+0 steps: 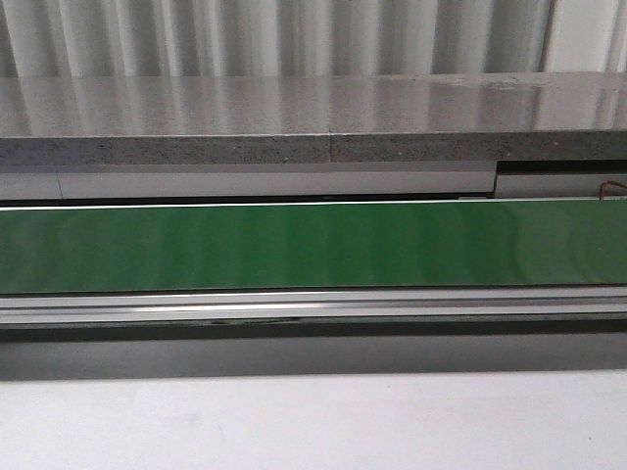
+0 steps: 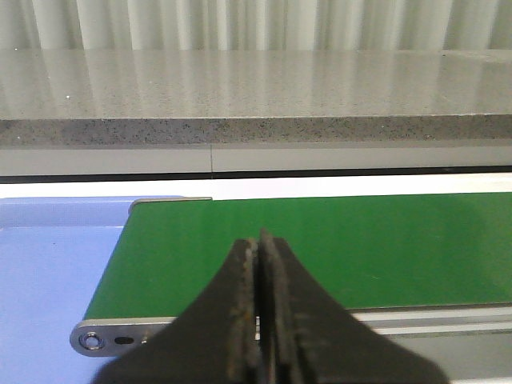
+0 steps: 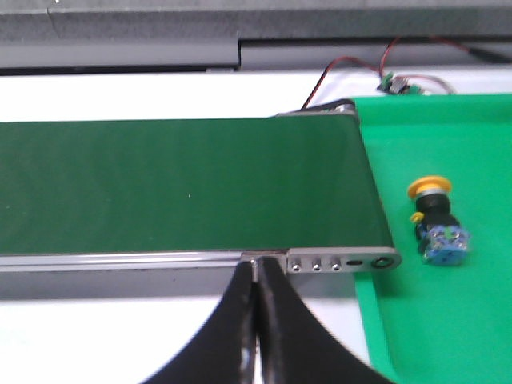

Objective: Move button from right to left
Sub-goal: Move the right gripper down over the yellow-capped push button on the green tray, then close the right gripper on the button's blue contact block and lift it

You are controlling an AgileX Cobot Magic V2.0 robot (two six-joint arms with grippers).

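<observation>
The button (image 3: 436, 220) lies on its side on a bright green mat (image 3: 448, 320) just beside the right end of the conveyor belt (image 3: 184, 184), apart from the belt's metal end bracket (image 3: 344, 262). Its yellow-orange cap points toward 12 o'clock in the right wrist view and its blue-and-black body toward 6 o'clock. Mat shows bare on every side of it, so there is open room all round; the nearest edge is the belt's rounded end roller, at about 9 o'clock from the button.

The right gripper (image 3: 254, 320) hangs over the belt's near rail with its fingers (image 3: 276, 336) clenched together, nothing between them, well apart from the button. The left gripper (image 2: 258, 320) is likewise clenched on nothing, over the left end of the belt (image 2: 320, 248).

Only the right wrist view shows the button, along with red and black wires (image 3: 352, 68) and a small circuit board (image 3: 396, 82) at the mat's far edge, at roughly 11 o'clock from the button. Only the left wrist view shows the blue mat (image 2: 48, 264) beside the belt's left end bracket (image 2: 120, 336). The front view shows neither gripper nor either mat: just the belt's middle run (image 1: 313, 245), the grey stone ledge (image 1: 313, 117) behind it and the white table (image 1: 313, 421) in front
</observation>
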